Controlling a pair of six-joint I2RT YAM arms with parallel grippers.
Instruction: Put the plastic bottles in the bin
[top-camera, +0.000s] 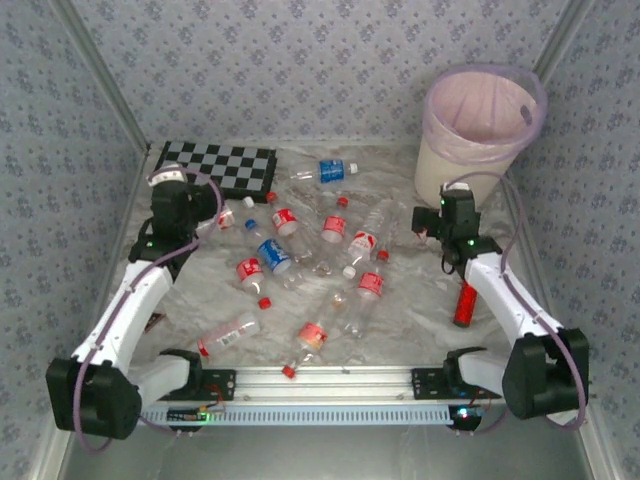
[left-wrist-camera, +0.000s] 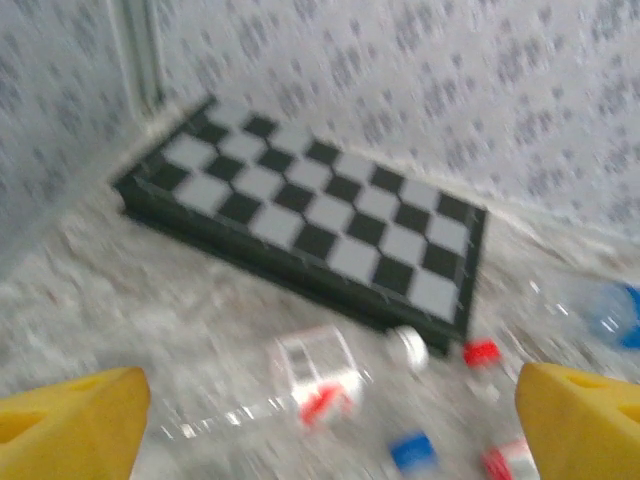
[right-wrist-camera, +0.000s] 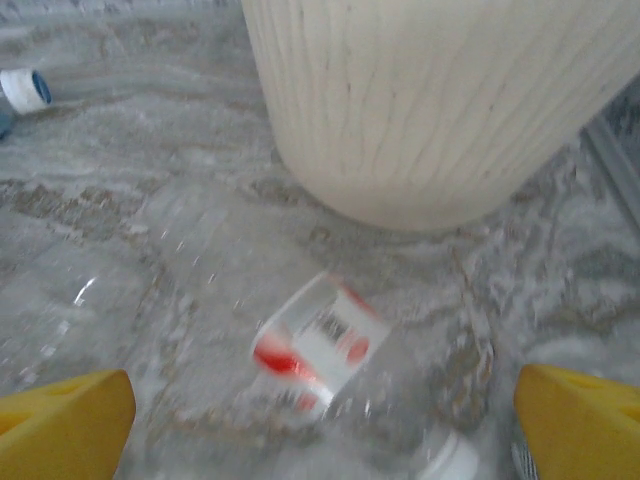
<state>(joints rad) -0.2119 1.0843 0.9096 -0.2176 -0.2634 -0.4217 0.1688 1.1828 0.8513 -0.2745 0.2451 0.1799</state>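
arm bases (top-camera: 95, 390) and the rail (top-camera: 320, 380) line the bottom of the top view. past them the plastic bottles (top-camera: 320, 250) lie flat, scattered over the middle of the table (top-camera: 400, 320), none in the bin (top-camera: 470, 165), which stands upright at the far right corner with its liner (top-camera: 490, 100) open. left gripper (top-camera: 172, 186) sits by the checkerboard (top-camera: 215, 165) edge, right gripper (top-camera: 455, 200) just in front of the bin. red tube (top-camera: 464, 303) lies on the right side, not a target.

left wrist: blurry. yellow fingers (left-wrist-camera: 75, 420) at the frame edges, jaws wide, nothing held. a red-label bottle (left-wrist-camera: 320, 375) lies on the table between them, near the checkerboard (left-wrist-camera: 310, 210). risk: closing off-centre could squirt the round bottle sideways or catch the board edge.

right wrist: right gripper (right-wrist-camera: 320, 425) wide and empty over a clear red-label bottle (right-wrist-camera: 320, 345) lying just beside the bin (right-wrist-camera: 440, 100) base. risk: the bottle looks light and slick, so a pinch near the cap could roll it against the bin wall. a low lift could knock the rim or drag the liner.
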